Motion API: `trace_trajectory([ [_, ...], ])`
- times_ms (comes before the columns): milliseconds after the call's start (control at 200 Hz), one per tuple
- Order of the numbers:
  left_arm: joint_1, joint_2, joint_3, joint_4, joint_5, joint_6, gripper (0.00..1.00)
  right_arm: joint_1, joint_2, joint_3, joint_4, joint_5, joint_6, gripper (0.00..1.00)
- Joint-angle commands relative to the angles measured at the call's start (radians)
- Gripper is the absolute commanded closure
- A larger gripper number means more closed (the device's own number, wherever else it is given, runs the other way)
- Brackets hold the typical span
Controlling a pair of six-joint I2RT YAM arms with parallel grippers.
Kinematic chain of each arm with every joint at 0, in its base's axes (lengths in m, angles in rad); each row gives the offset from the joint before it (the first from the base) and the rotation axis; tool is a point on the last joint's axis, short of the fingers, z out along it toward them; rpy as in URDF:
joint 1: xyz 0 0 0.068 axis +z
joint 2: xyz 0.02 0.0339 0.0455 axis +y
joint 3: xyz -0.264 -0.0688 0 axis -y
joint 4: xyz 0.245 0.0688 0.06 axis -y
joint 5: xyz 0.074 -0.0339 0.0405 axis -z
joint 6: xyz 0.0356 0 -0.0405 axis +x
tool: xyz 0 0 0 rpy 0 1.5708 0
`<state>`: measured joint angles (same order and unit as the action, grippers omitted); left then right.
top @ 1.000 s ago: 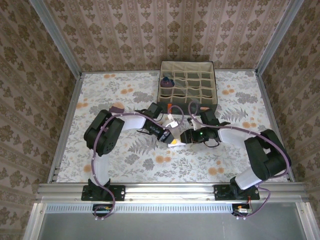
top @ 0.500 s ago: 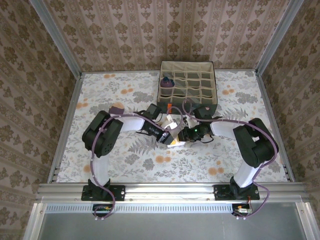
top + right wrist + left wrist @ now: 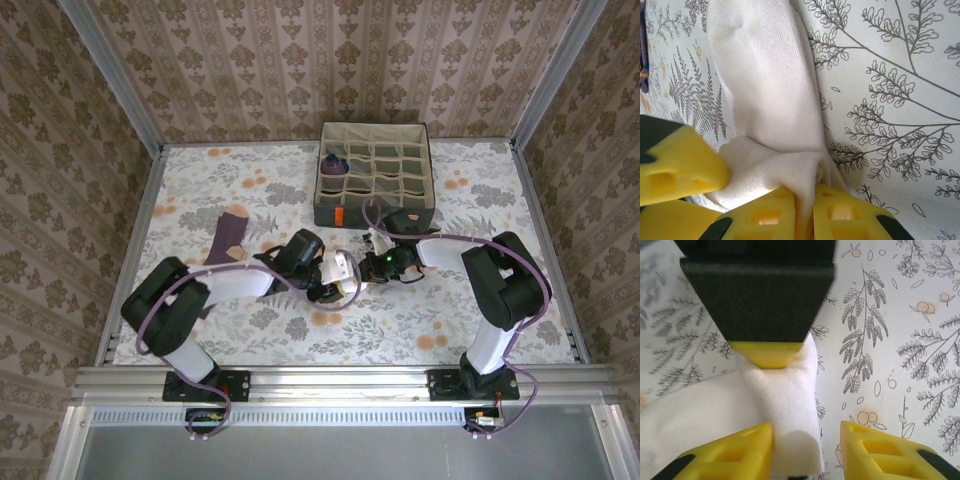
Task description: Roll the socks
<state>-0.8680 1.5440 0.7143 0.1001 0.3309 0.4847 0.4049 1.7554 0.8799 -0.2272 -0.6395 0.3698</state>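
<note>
On the table [image 3: 250,170], the white sock [image 3: 715,410] lies bunched.

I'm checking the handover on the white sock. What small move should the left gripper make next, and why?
Probably ease the left gripper back off the white sock: its jaws stand apart with the sock's end loose between them, while the right gripper is pinched shut on the fabric.

Top view: white sock [image 3: 341,266] largely covered by left gripper [image 3: 330,276] and right gripper [image 3: 367,268]; outline indeterminable. Left wrist view: sock [image 3: 715,410] cut off at left and bottom edges. Top view: 1 purple item [image 3: 333,163] in the box [image 3: 375,126] is too small to identify.
</note>
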Motion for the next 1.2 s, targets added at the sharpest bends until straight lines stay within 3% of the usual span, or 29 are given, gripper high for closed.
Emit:
trace_trajectory([
  [0,-0.045,-0.072,-0.07,0.18,-0.192,0.11,0.65,0.003,0.041,-0.01,-0.106,0.099,-0.009,0.89],
  [155,-0.131,-0.08,-0.085,0.206,-0.318,0.211,0.59,0.008,0.039,-0.009,-0.11,0.095,-0.011,0.89],
  [345,-0.173,0.019,-0.03,0.162,-0.345,0.229,0.56,0.018,0.03,-0.002,-0.124,0.094,-0.01,0.89],
  [475,-0.184,0.109,0.026,0.11,-0.392,0.211,0.59,0.023,0.016,-0.006,-0.131,0.095,-0.006,0.89],
  [560,-0.183,0.153,0.044,0.086,-0.408,0.198,0.69,0.027,0.003,-0.008,-0.136,0.096,-0.002,0.89],
  [685,-0.18,0.173,0.036,0.076,-0.369,0.18,1.0,0.028,-0.019,-0.012,-0.149,0.097,0.0,0.81],
  [890,-0.145,0.148,-0.031,0.12,-0.265,0.137,1.0,0.01,-0.14,0.004,-0.224,0.11,-0.007,0.64],
  [1195,-0.086,0.089,-0.135,0.215,-0.053,0.111,1.0,-0.016,-0.205,0.142,-0.374,0.182,-0.056,0.61],
])
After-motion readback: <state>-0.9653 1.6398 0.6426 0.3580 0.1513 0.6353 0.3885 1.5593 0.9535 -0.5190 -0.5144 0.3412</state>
